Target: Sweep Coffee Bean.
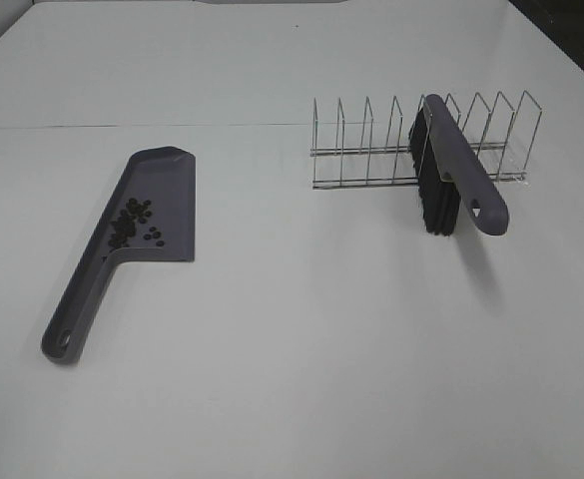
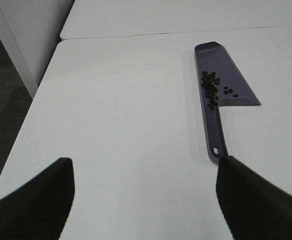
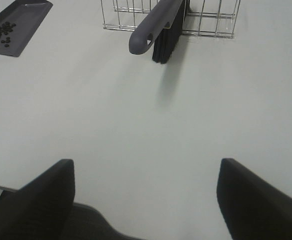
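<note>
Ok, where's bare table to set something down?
Between the dustpan and the wire rack, and all of the near table. It is crowded at the rack, where the brush leans; a small cluster of coffee beans sits in the pan.

Soft, even light from overhead fills the room, leaving the white table [image 1: 272, 379] bright and slightly washed out, without hard glare. The brush [image 1: 451, 180] throws a faint, blurry shadow toward the near side. Both wrist views look dimmer and greyer, with the dark fingers [image 2: 36, 200] close up and out of focus.
</note>
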`<control>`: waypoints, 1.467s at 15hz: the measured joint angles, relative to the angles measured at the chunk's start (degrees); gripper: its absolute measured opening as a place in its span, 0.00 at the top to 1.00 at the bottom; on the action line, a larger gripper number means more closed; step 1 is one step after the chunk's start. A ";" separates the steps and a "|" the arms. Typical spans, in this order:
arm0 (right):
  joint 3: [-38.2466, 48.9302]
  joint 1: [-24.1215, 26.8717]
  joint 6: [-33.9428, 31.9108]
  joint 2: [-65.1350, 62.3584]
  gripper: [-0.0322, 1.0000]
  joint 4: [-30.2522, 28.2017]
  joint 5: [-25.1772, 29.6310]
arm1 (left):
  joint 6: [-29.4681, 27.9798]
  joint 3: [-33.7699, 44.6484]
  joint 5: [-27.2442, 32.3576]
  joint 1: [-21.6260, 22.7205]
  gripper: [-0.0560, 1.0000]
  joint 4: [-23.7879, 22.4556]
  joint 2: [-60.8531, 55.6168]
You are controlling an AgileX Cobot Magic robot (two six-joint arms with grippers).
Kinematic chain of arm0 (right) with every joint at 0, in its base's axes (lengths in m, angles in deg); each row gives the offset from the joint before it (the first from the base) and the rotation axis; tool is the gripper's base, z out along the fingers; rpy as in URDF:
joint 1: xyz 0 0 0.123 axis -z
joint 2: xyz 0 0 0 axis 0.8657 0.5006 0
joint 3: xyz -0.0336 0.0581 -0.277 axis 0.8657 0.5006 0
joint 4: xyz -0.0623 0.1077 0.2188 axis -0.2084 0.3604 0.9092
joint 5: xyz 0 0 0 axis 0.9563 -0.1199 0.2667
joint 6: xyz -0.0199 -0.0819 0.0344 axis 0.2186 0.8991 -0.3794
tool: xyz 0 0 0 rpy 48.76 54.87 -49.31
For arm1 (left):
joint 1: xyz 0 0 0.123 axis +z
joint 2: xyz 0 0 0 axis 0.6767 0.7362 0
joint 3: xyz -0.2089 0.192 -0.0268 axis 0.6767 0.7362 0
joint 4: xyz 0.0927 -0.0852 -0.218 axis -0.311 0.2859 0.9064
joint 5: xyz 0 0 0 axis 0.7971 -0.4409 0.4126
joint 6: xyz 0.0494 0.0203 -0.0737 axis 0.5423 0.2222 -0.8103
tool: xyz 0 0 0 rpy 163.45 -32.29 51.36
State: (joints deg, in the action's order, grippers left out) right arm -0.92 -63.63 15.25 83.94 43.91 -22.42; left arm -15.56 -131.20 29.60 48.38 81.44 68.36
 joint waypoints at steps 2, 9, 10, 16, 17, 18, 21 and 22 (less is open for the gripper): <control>0.00 0.00 0.00 0.00 0.25 0.00 0.00 | 0.00 0.00 0.00 0.00 0.27 0.00 0.00; 0.00 0.00 -1.09 0.00 0.25 -0.97 0.00 | 0.00 0.00 0.00 0.00 0.27 0.00 0.00; 0.00 0.00 -1.26 0.00 0.25 -1.03 0.00 | 0.00 0.00 0.00 0.00 0.27 0.00 0.00; 0.00 0.00 -1.49 0.00 0.25 -0.29 0.00 | 0.00 0.00 0.00 0.00 0.27 0.00 0.00; 0.00 0.00 -1.49 0.00 0.25 -0.29 0.00 | 0.00 0.00 0.00 0.00 0.27 0.00 0.00; 0.00 0.00 -1.49 0.00 0.25 -0.29 0.00 | 0.00 0.00 0.00 0.00 0.27 0.00 0.00; 0.00 0.00 -1.49 0.00 0.25 -0.23 0.00 | 0.00 0.00 0.00 0.00 0.27 0.00 0.00; 0.00 0.00 -1.49 0.00 0.25 -0.11 0.00 | 0.00 0.00 0.00 0.00 0.27 0.00 0.00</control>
State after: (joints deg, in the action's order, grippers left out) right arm -0.92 -63.63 13.76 83.94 43.80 -22.42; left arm -15.56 -131.20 29.60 48.38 81.44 68.36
